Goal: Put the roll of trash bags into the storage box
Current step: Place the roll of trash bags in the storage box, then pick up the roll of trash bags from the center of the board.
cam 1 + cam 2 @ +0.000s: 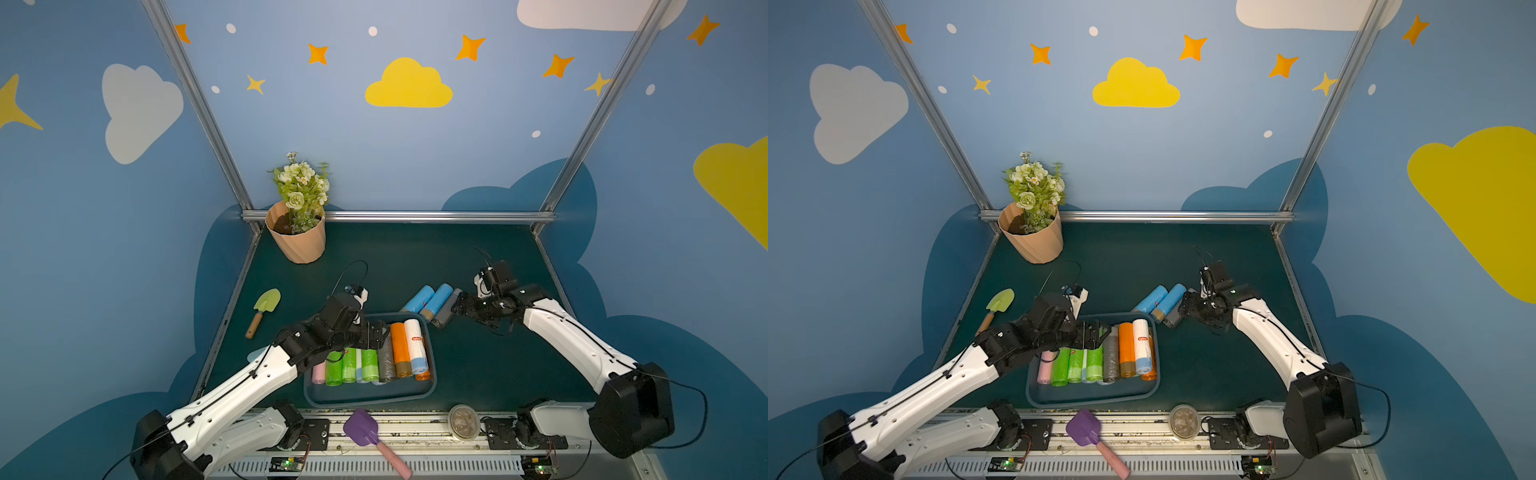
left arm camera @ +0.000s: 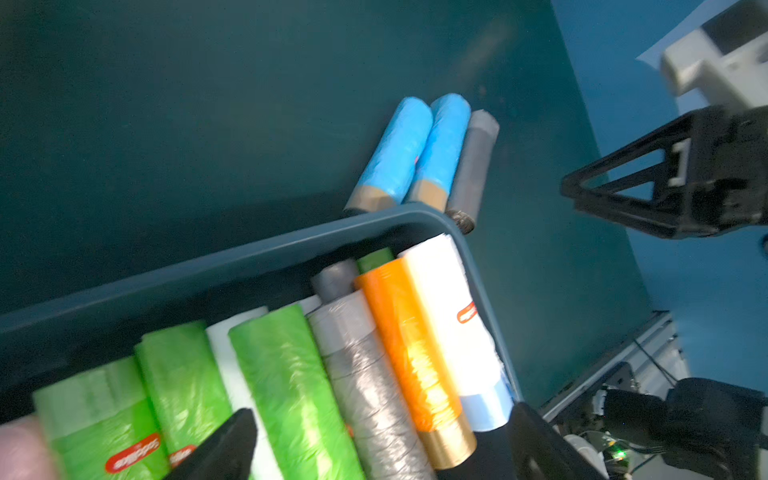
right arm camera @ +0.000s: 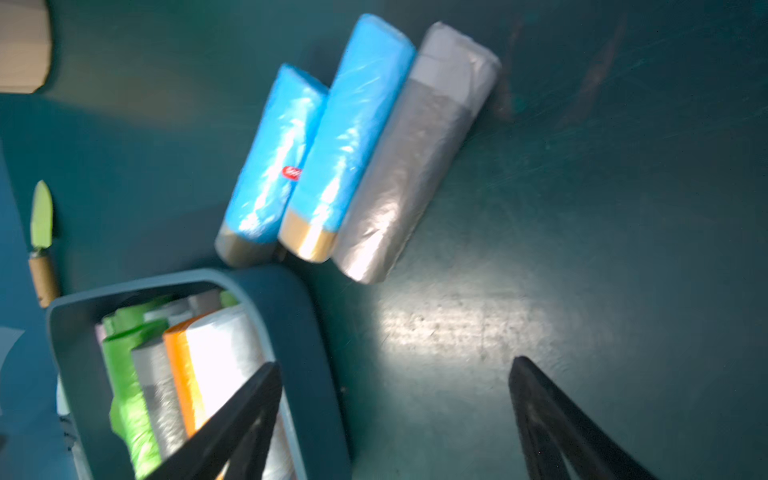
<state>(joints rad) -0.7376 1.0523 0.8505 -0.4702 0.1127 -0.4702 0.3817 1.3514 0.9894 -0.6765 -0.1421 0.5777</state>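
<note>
The storage box (image 1: 365,395), a shallow blue-grey bin, holds several rolls lying side by side: pink, green, grey (image 2: 365,374), orange and white. My left gripper (image 2: 380,419) hovers open over them, its fingers straddling the green, grey and orange rolls and gripping none; in a top view it (image 1: 380,334) is above the box's far edge. Three rolls of trash bags lie on the mat just beyond the box's far right corner: two blue (image 1: 428,300) and one grey (image 3: 415,158). My right gripper (image 3: 395,365) is open and empty beside them, nearest the grey one.
A peach flowerpot (image 1: 297,237) with flowers stands at the back left. A green trowel (image 1: 266,305) lies left of the box. A purple scoop (image 1: 365,428) and a round clear container (image 1: 463,422) sit on the front rail. Metal frame rails border the mat.
</note>
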